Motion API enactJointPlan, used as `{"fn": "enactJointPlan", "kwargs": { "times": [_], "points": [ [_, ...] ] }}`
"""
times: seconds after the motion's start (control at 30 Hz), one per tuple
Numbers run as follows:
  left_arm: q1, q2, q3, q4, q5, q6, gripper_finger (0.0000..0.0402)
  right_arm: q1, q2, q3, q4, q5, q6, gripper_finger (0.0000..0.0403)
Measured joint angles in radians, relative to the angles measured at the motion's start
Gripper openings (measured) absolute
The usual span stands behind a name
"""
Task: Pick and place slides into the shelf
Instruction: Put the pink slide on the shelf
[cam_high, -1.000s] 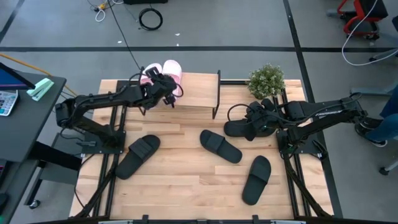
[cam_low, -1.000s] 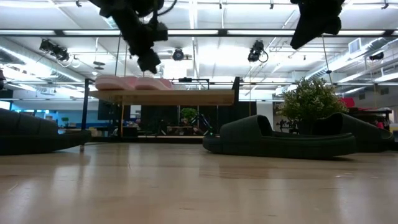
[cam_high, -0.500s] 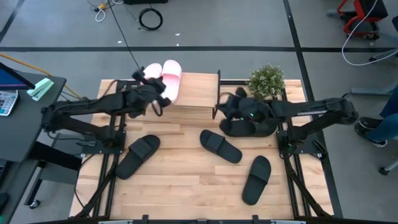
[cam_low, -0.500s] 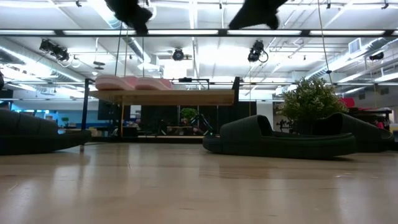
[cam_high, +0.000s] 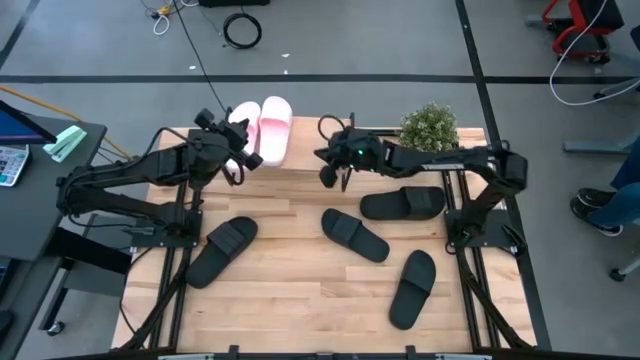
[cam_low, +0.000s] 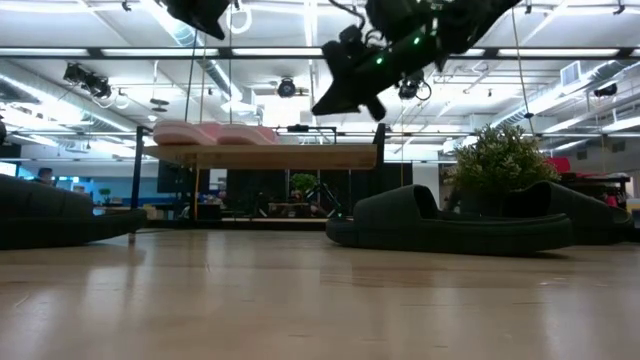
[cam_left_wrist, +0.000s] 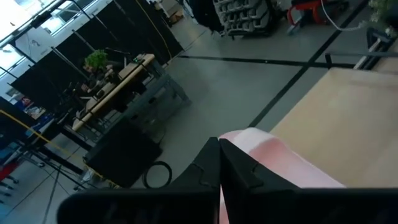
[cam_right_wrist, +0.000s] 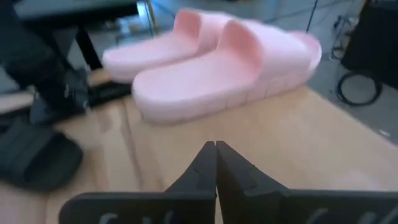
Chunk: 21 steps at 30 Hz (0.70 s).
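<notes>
Pink slides first: the two pale pink slides (cam_high: 262, 127) sit side by side on the left end of the shelf (cam_high: 315, 148), the light wooden board at the far edge of the table (cam_high: 300, 290). In the low view you can see them resting flat on top of it.

The left gripper (cam_high: 243, 160) hangs up above the shelf's left end, right next to the pink pair. From its wrist camera the fingers (cam_left_wrist: 217, 165) are pressed tight together with nothing between them, so it's clenched empty.

The right gripper (cam_high: 331, 170) is stretched across to the middle of the table, hovering over the shelf's right end. Same deal there: its fingers (cam_right_wrist: 214, 162) are pinched together, holding nothing, with the pink pair sitting ahead of it on the board.

The four black slides are all on the tabletop: one at the left (cam_high: 220, 248), one in the middle (cam_high: 354, 234), one near the right (cam_high: 402, 203) just in front of the little potted plant (cam_high: 428, 127), and one toward the front right (cam_high: 413, 287). None of them is touching a gripper.
</notes>
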Motion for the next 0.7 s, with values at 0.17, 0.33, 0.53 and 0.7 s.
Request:
{"fn": "enactJointPlan", "kwargs": {
  "times": [0.17, 0.33, 0.53, 0.7],
  "points": [
    [0.000, 0.001, 0.000, -0.008, 0.000, -0.004, 0.0011, -0.066, 0.059, 0.034, 0.103, -0.044, 0.004, 0.0002],
    [0.000, 0.001, 0.000, -0.006, 0.000, -0.006, 0.0005, -0.087, 0.152, 0.181, 0.049, -0.120, 0.017, 0.0001],
    [0.000, 0.001, 0.000, -0.020, 0.000, -0.015, 0.0007, -0.086, 0.294, 0.404, -0.177, -0.070, -0.012, 0.0000],
    [0.000, 0.001, 0.000, -0.063, 0.000, -0.040, 0.0009, -0.087, 0.368, 0.513, -0.214, 0.044, -0.017, 0.0000]
  ]
}}
